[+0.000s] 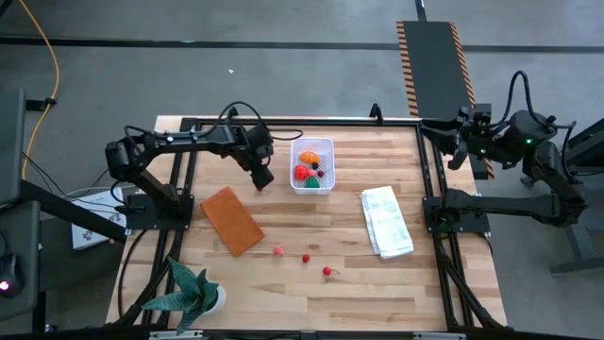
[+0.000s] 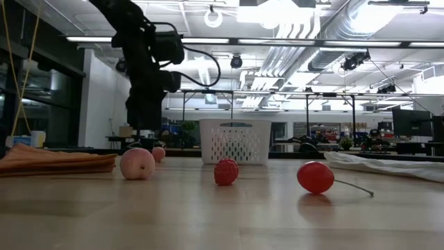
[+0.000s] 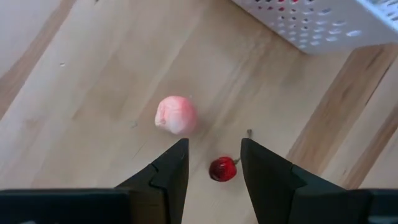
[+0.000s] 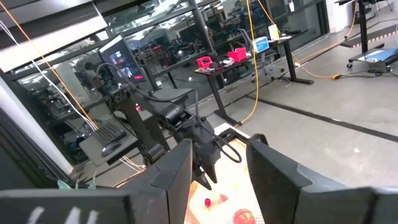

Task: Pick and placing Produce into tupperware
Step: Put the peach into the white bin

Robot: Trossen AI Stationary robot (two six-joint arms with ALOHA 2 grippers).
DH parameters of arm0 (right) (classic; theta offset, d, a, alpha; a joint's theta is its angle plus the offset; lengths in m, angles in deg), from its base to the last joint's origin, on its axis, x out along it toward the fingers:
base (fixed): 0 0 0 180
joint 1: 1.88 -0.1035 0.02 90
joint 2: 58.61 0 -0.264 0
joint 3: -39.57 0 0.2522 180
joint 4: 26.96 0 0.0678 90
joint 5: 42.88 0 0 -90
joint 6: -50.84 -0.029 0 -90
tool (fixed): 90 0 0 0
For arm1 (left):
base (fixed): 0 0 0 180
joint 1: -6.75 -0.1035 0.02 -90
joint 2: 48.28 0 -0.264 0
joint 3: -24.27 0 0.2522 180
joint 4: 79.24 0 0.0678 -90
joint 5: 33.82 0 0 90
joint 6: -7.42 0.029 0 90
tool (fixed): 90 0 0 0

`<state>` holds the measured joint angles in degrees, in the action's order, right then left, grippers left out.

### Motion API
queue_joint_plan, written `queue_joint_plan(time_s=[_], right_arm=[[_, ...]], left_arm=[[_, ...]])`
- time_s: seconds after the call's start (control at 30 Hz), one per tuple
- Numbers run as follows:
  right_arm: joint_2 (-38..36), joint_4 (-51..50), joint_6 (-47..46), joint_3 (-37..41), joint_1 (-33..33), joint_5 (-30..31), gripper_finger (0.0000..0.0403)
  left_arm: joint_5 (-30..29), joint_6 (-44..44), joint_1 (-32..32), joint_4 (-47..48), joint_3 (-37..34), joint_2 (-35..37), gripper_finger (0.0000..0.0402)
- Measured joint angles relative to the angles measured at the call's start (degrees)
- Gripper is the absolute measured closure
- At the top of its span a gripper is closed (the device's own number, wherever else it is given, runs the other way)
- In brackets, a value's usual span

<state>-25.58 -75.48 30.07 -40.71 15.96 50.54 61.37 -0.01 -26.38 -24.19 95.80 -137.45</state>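
Left wrist view, nearest first: the left gripper [image 3: 213, 163] has its fingers [image 3: 171, 171] parted and empty, and a small dark-red cherry [image 3: 222, 168] sits on the bench [image 3: 93, 81] in the gap between the tips, slightly toward the right-hand finger, its short stem pointing roughly to 1 o'clock. No contact between finger and cherry is visible. Just beyond the tips, at about 11 o'clock from the cherry, lies a pale pink peach-like piece [image 3: 176, 114], apart from it. Farther on, at about 1 o'clock, is the perforated wall of the tupperware [image 3: 323, 25]. In the high view the left gripper [image 1: 263, 178] stands immediately at 9 o'clock of the tupperware [image 1: 312, 165], which already holds orange, red and green produce [image 1: 307, 170]; three small red pieces [image 1: 305, 257] remain loose on the bench toward 6 o'clock of the tub. The right gripper [image 4: 217, 171] is parked off the bench's far right edge, fingers apart and holding nothing, well away from all produce. Judgement: the left arm is plainly the nearer; the cherry is round, so no long axis governs the grasp, and a straight descent followed by closing appears sufficient.
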Motion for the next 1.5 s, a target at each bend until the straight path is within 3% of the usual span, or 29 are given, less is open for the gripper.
queue_joint_plan(time_s=[0.53,1.1,1.5], right_arm=[[0.00,0.02,-0.17,0.00,0.02,0.02,0.0259],[0.00,0.02,-0.39,0.00,0.00,0.02,0.0259],[0.00,0.04,-0.42,0.00,0.00,0.17,0.0259]], left_arm=[[0.83,4.64,-2.22,-4.18,-2.77,0.00,0.0266],[1.22,4.65,-2.53,-5.90,-2.77,-6.79,0.0266],[2.89,4.01,-2.50,-8.73,-2.77,-7.54,0.0266]])
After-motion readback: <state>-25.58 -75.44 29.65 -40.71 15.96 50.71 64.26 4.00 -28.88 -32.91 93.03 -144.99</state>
